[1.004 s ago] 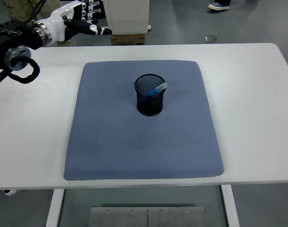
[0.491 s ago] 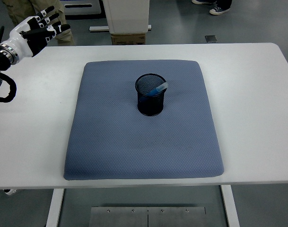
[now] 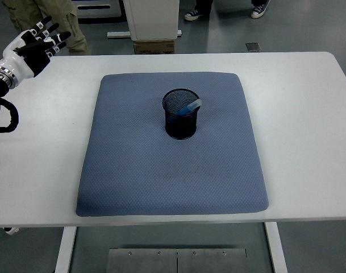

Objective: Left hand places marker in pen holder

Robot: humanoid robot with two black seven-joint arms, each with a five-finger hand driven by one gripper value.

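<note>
A white table carries a blue-grey mat spread across its middle. On the mat's far half stands a black mesh pen holder, upright, with a blue marker inside it, leaning so its upper end rests against the right side of the rim. Well apart, over the table's far left corner, the left hand hovers with fingers spread, holding nothing. Beyond the table, a person's khaki trouser legs and a cardboard box show.

A white table carries a blue-grey mat at its middle.
</note>
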